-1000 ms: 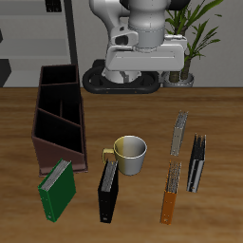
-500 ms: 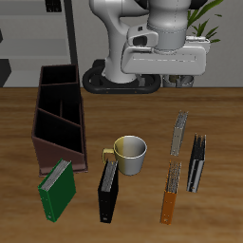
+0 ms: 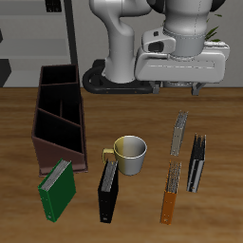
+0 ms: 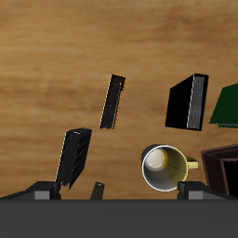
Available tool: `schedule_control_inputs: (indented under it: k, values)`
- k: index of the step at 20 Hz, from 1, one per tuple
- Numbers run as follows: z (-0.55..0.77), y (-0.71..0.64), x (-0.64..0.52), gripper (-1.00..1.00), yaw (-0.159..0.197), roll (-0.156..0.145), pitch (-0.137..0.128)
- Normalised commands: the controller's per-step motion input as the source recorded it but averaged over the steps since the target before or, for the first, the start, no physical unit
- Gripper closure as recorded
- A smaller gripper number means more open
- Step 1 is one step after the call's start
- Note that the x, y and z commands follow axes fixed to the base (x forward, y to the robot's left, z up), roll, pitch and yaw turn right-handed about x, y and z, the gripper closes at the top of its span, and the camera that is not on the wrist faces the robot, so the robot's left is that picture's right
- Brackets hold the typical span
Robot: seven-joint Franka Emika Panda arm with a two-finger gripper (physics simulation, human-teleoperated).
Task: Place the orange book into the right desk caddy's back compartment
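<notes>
As the arm has swung across toward the orange book (image 3: 170,192), the tool (image 3: 177,87) hovers high, its fingers wide open.

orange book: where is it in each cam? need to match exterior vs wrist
Exterior view: orange book on edge near the table's front edge, in line with the thin grey book behind it.
Wrist view: orange book, a thin strip on bare wood between two black books.
Shared landmark: the mug, close beside it in both.
</notes>
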Motion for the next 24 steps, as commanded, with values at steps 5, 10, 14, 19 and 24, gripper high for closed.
schedule_control_inputs:
  k: [5, 10, 14, 19, 24]
  values:
    - [0.04, -0.06, 0.29, -1.00, -0.033, -0.019, -0.016]
    - [0.00, -0.01, 0.19, -1.00, -0.015, 0.020, -0.010]
    - [-0.16, 0.12, 0.11, -1.00, 0.002, 0.070, -0.017]
    - [-0.19, 0.16, 0.11, -1.00, -0.005, 0.015, -0.007]
    - [-0.22, 0.05, 0.13, -1.00, -0.001, 0.019, 0.014]
